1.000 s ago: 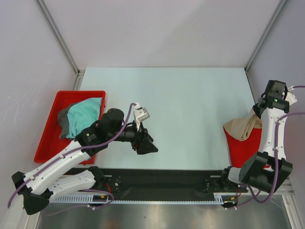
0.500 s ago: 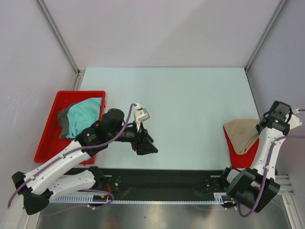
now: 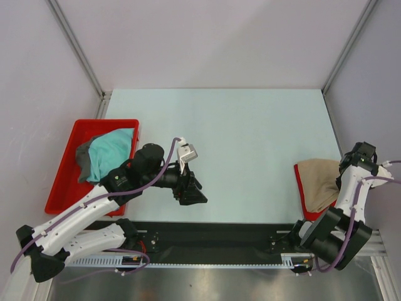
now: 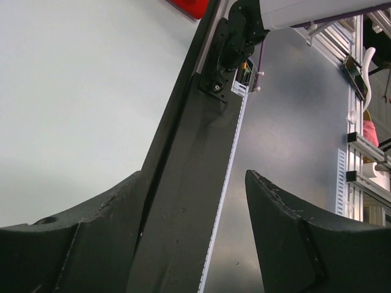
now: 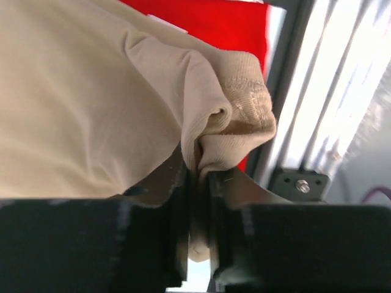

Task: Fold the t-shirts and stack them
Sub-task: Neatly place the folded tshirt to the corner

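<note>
Tan t-shirt point(image 3: 318, 180) lies on the red t-shirt at the right edge of the frame, its ribbed edge pinched by the right hand point(image 5: 197, 183). To release cleanly, I would part the fingers fully, then lift straight up so that no cloth drags. Lower centre, the left hand point(image 3: 192, 192) hangs spread above the counter point(image 3: 250, 138).

grey shirt point(image 3: 81, 155) mostly under teal shirt point(image 3: 110, 155), red shirt under tan shirt point(image 3: 319, 182)
</note>
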`<action>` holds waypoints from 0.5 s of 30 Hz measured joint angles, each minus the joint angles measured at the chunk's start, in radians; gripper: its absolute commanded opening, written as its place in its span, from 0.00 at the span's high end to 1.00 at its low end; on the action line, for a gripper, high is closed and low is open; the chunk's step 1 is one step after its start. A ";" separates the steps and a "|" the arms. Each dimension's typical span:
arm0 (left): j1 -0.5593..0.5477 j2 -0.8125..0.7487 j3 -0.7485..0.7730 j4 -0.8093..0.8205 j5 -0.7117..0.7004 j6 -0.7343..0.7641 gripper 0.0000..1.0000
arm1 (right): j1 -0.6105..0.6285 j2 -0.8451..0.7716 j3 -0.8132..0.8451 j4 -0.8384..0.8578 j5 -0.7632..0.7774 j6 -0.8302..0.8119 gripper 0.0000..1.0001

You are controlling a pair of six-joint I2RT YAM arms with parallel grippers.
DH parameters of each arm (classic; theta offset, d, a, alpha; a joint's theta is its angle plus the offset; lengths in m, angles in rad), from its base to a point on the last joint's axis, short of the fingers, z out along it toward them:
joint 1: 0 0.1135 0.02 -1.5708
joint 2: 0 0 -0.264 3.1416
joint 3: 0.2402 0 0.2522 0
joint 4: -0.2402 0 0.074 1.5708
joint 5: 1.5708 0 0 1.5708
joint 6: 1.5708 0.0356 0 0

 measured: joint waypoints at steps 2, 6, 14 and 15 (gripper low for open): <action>0.000 0.000 0.000 0.000 0.000 0.005 0.28 | 0.000 0.044 0.014 -0.036 0.029 0.027 0.76; 0.000 0.000 0.000 -0.002 0.000 0.015 0.28 | 0.000 0.097 0.066 -0.161 0.109 0.122 0.32; 0.000 0.000 0.000 -0.008 0.001 0.024 0.28 | 0.004 0.033 0.108 -0.237 0.147 0.137 0.00; 0.000 0.000 0.000 -0.008 0.001 0.025 0.28 | 0.014 0.034 0.110 -0.235 0.146 0.135 0.00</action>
